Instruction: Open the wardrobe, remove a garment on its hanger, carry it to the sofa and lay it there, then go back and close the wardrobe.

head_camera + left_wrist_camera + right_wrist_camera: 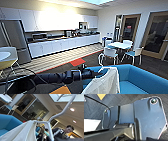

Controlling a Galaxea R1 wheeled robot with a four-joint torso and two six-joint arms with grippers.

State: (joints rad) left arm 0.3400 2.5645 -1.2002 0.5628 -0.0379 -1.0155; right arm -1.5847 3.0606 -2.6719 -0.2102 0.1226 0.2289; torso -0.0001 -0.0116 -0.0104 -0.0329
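Holding the hanger (50, 120) out ahead of you, your left gripper (86, 72) appears clamped on it, though the fingers themselves are hard to make out; I cannot tell the state of the right one. From the hanger the white T-shirt (105, 83) drapes down, hanging in front of the blue sofa (140, 77). Beyond stand white chairs (110, 53) round a small table, then the kitchen counter (62, 40). You are at the carrying step, nearly at delivery. Laying it down calls for lowering the shirt onto the seat cushion before letting go.
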